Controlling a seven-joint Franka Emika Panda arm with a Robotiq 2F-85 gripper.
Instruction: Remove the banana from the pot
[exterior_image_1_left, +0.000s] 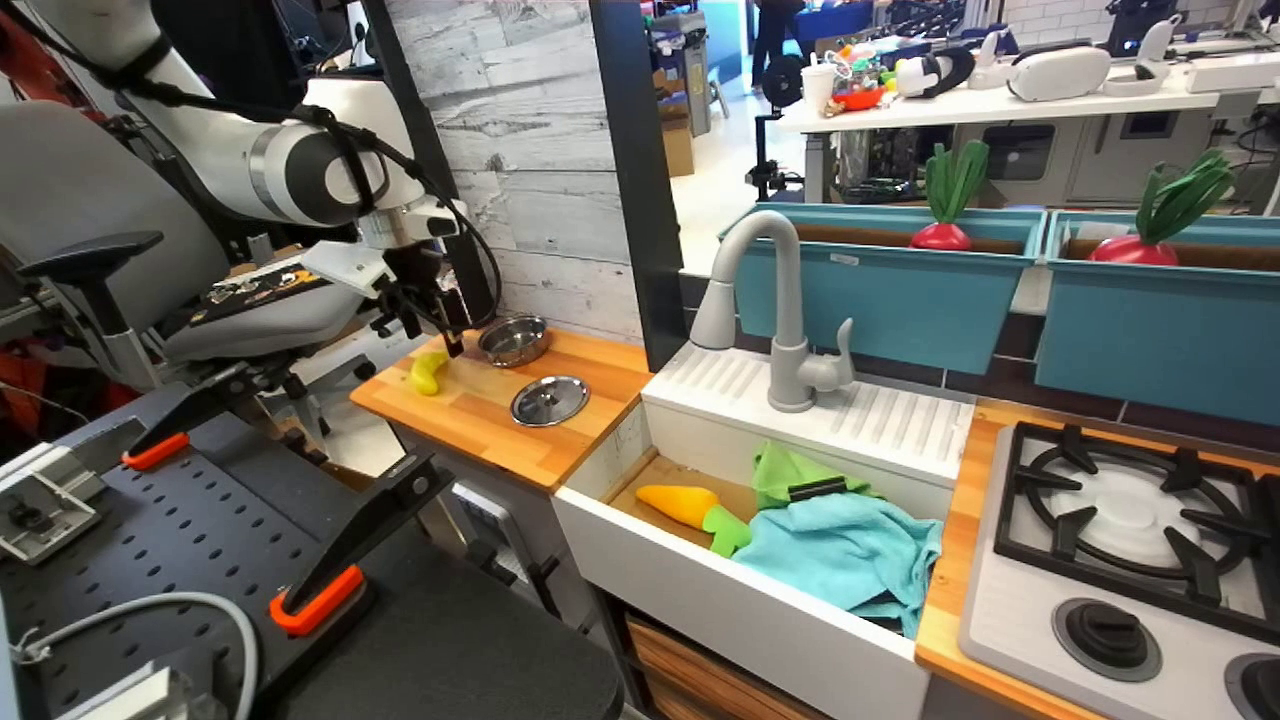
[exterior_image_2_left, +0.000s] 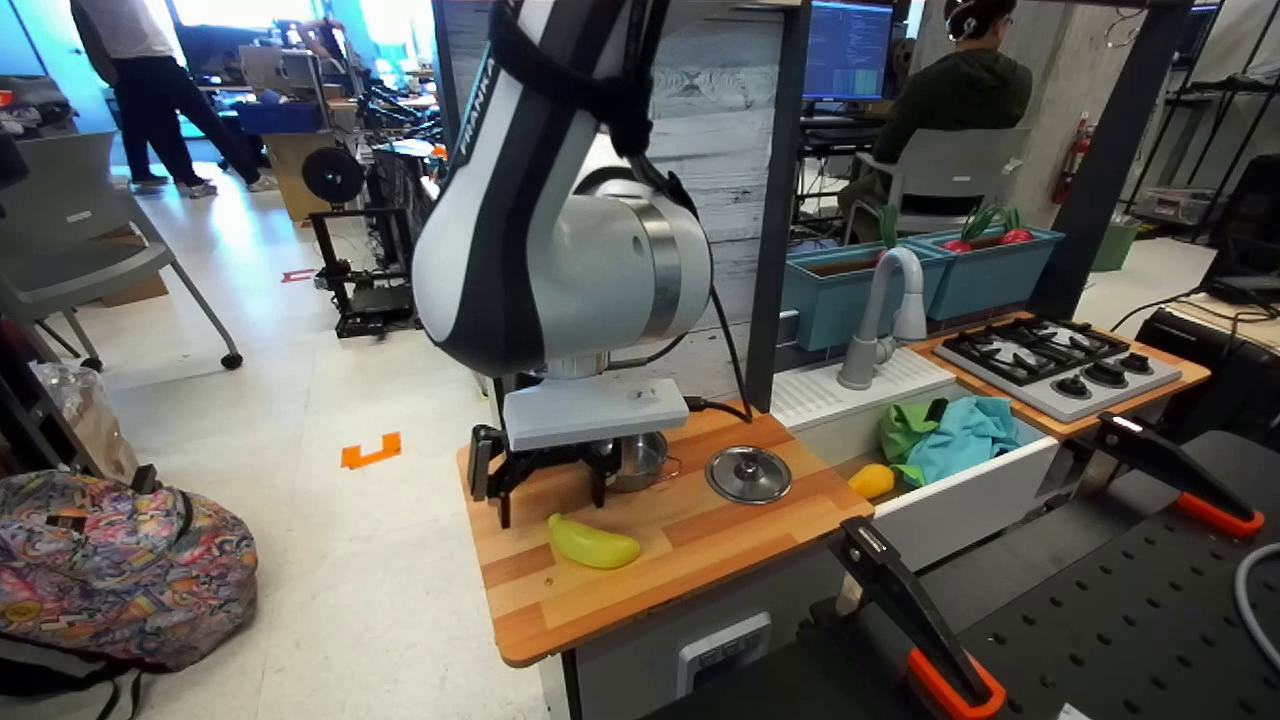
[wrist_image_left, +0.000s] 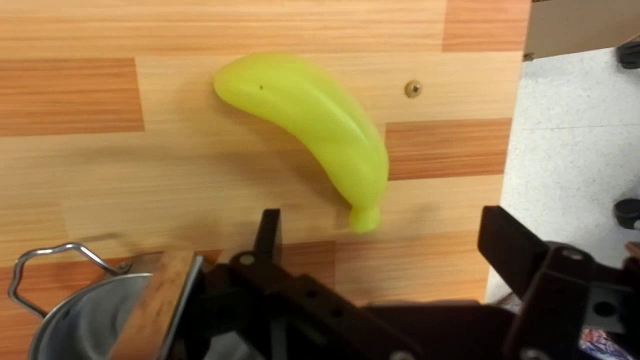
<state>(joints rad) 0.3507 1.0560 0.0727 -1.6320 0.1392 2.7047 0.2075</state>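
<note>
A yellow-green banana (wrist_image_left: 310, 120) lies on the wooden counter, outside the pot; it also shows in both exterior views (exterior_image_1_left: 427, 374) (exterior_image_2_left: 593, 545). The steel pot (exterior_image_1_left: 514, 345) stands on the same counter near the wall panel; it also shows in an exterior view (exterior_image_2_left: 642, 462), partly behind the gripper, and in the wrist view (wrist_image_left: 82, 320) at lower left. My gripper (wrist_image_left: 382, 215) is open and empty above the counter; it also shows in both exterior views (exterior_image_1_left: 432, 336) (exterior_image_2_left: 551, 506). The banana's stem end appears between the fingertips in the wrist view, with no contact visible.
A round steel lid (exterior_image_1_left: 550, 401) lies on the counter (exterior_image_2_left: 690, 570) beside the pot. A white sink (exterior_image_1_left: 740, 620) with cloths (exterior_image_1_left: 840, 545) and an orange toy vegetable (exterior_image_1_left: 680, 503) adjoins it. A plank wall panel (exterior_image_1_left: 520, 180) rises behind. The counter's open edge is near the gripper.
</note>
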